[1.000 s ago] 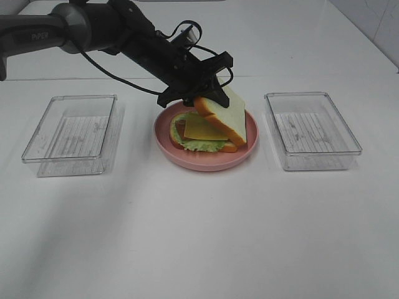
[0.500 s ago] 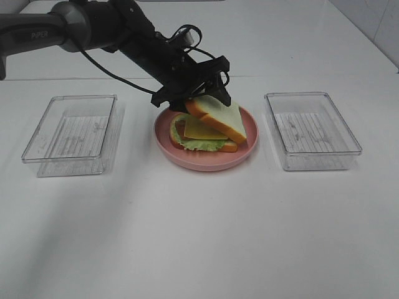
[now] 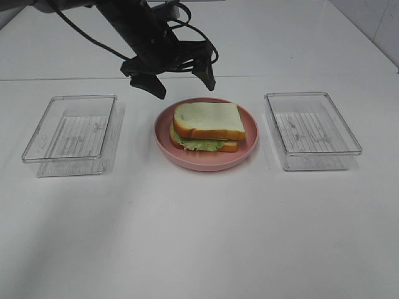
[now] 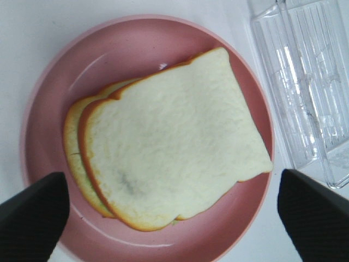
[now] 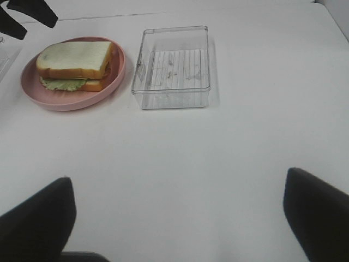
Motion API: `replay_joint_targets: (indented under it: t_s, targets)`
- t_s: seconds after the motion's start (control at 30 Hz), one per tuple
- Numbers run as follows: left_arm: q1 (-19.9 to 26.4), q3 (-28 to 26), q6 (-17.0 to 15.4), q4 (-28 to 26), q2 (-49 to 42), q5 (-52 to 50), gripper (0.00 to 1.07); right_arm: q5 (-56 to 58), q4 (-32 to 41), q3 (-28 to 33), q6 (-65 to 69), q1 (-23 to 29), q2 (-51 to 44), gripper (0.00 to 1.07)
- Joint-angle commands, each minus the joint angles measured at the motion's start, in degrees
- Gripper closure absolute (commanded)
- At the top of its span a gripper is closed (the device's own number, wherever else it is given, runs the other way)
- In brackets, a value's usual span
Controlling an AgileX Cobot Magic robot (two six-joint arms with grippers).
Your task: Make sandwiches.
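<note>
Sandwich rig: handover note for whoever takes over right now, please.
Left claw: open, empty, raised over the far edge of the pink plate.
Right claw: open, empty, over bare table, away from the plate.
Sandwich: on the plate, top bread slice lying flat, lettuce showing under it.
Clear trays: left tray and right tray both hold nothing.
Done: one sandwich stacked.
Left: no other ingredients are in view; retract the left arm.

sandwich (image 3: 207, 128) | we see one white top slice with brown crust lying flat | green lettuce ruffling out at its 7 o'clock edge | bottom slice beneath, slightly offset | lies mid-table
</note>
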Motion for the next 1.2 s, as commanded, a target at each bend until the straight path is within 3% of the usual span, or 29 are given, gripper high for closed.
replay_joint_targets:
  t_s: [0.03,0.13,0.17,0.27,0.4,0.67,0.7,0.8,1.03,1.2]
  targets:
    - [-0.06,-0.23,-5.67,8.02,-3.72,3.67,0.1,-0.63,-0.06,0.17,-0.57,-0.11,-1.32,0.09]
    - [-0.06,-0.23,-6.47,9.63,-4.35,4.7,0.1,-0.63,-0.06,0.17,-0.57,-0.11,-1.32,0.09]
    - [-0.06,-0.23,-7.85,13.64,-5.56,8.25,0.1,-0.63,-0.06,0.17,-0.57,-0.11,-1.32,0.09]
    - [1.09,-0.23,-8.19,17.76,-6.76,14.32,0.1,-0.63,-0.06,0.17,-0.57,-0.11,-1.32,0.09]
    - [6.42,-0.11,-5.73,22.06,-8.42,17.25,0.11,-0.63,-0.06,0.17,-0.57,-0.11,-1.32,0.09]
    - [15.53,-0.11,-4.58,22.8,-8.88,17.3,0.11,-0.63,-0.06,0.17,-0.57,-0.11,-1.32,0.09]
    - [17.25,-0.11,-3.15,22.8,-9.28,17.3,0.11,-0.63,-0.06,0.17,-0.57,-0.11,-1.32,0.09]
    - [19.02,-0.11,-1.26,22.8,-10.14,17.3,0.11,-0.63,-0.06,0.17,-0.57,-0.11,-1.32,0.09]
    - [22.0,-0.06,-1.15,22.23,-10.6,17.25,0.11,-0.63,-0.06,0.17,-0.57,-0.11,-1.32,0.09]
    - [22.63,3.38,0.52,20.23,-13.81,17.25,0.11,-0.63,-0.06,0.17,-0.57,-0.11,-1.32,0.09]
